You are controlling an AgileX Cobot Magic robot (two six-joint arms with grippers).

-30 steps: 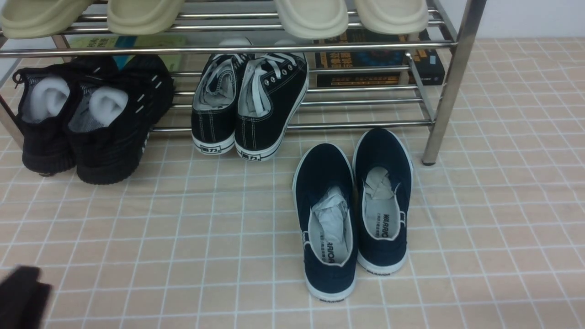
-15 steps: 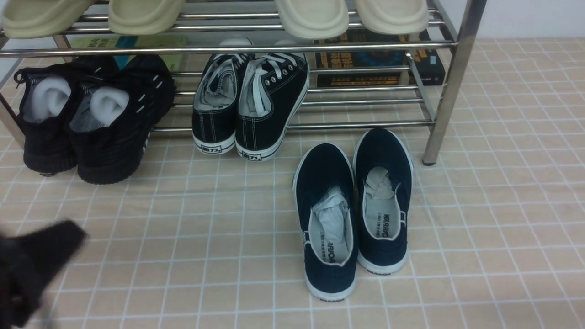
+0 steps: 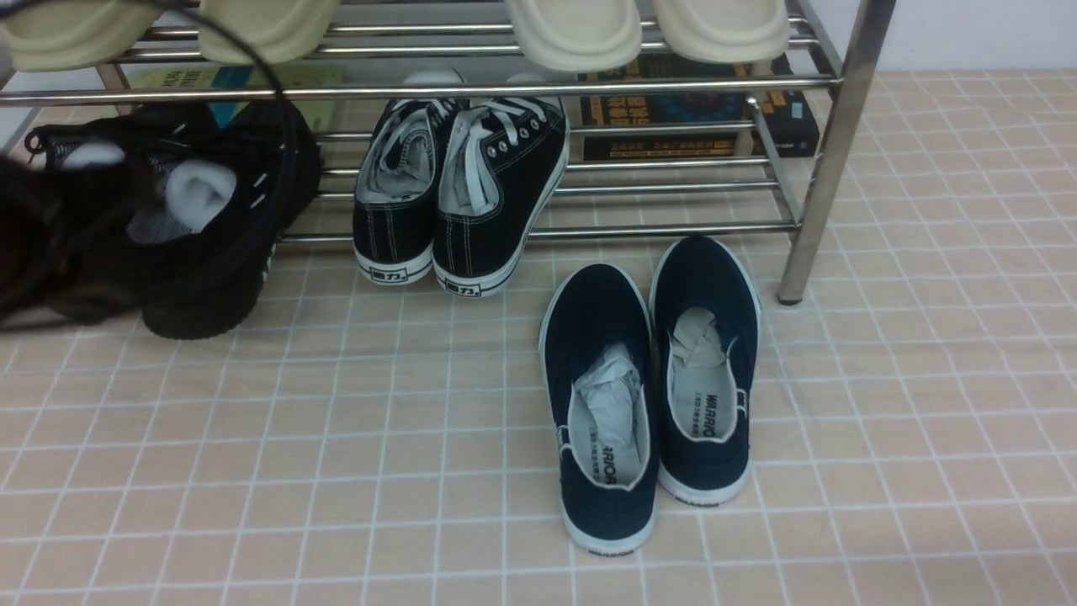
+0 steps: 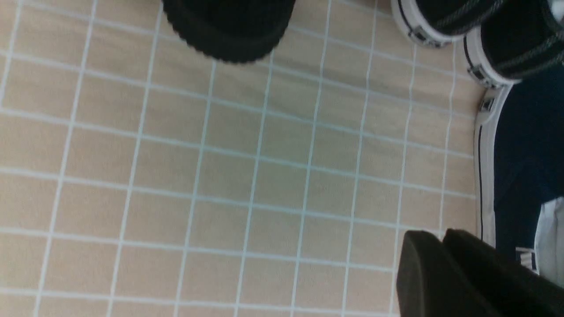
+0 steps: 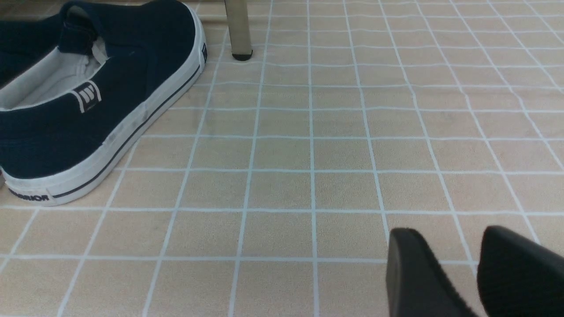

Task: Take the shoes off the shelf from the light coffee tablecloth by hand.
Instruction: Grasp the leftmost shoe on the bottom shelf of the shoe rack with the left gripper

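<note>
Shoes (image 3: 202,307), beyond left pincer (image 4: 438,235), closed tip to tip on nothing, and right pincer (image 5: 449,233), slightly parted, empty; perched at left on low shelf (image 3: 665,230), heels overhanging tablecloth (image 3: 404,471), probably for easy grasping.

The brand name WARRIOR runs along the white heel band of the right navy slip-on (image 5: 119,132), its first letters squeezed by the curve. In the front view, the insole (image 3: 708,408) of that shoe shows "WARRIO" in dark capitals running lengthwise, and the insole (image 3: 607,454) of the left navy slip-on (image 3: 597,311) shows "RRIOR"; small Chinese characters beside both words are too fine to read. The heel labels (image 3: 389,275) of the black canvas lace-ups (image 3: 496,194) carry boxed Chinese characters, apparently 回力. Orange Chinese lettering on the dark box (image 3: 665,139) and pale print on the yellow-green book (image 3: 181,79) are too blurred to read.
</note>
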